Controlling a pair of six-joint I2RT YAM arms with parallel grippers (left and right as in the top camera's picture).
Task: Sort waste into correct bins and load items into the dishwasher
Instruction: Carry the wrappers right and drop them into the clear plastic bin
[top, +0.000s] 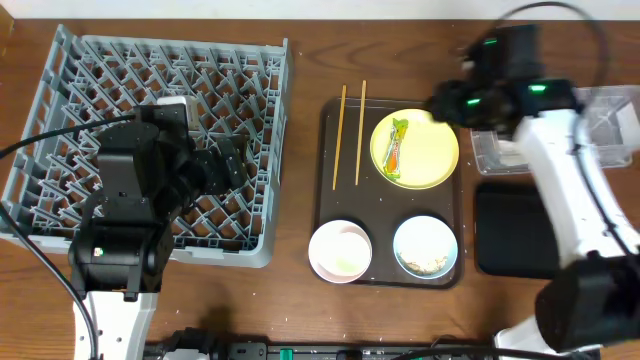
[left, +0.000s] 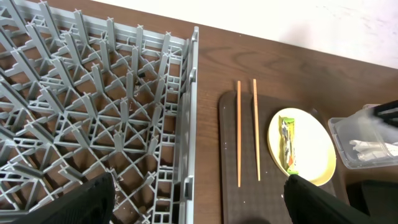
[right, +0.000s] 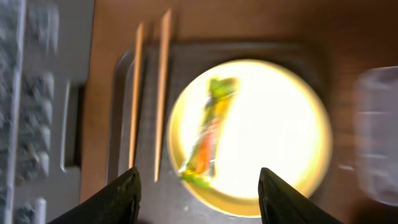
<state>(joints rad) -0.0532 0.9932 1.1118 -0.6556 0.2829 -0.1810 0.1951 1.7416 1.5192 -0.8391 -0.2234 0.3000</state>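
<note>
The grey dish rack (top: 280, 120) stands at the left, also in the left wrist view (left: 93, 93). My left gripper (top: 235, 162) hangs open and empty over its right part (left: 199, 208). The yellow plate (top: 438, 150) lies on the brown serving tray (top: 385, 275) with the green-and-orange wrapper (top: 398, 148) on it. My right gripper (top: 445, 105) is open and empty above the plate (right: 280, 124) and the wrapper (right: 208, 134). Two chopsticks (top: 350, 135) lie left of the plate. The white bowl (top: 340, 250) and the light blue bowl (top: 426, 246), with rice scraps in it, sit at the tray's front.
The clear tub (top: 610, 125) stands at the far right, partly under my right arm, with a white napkin (left: 373, 148) inside. The black tray (top: 515, 230) lies in front of it. The right wrist view is motion-blurred.
</note>
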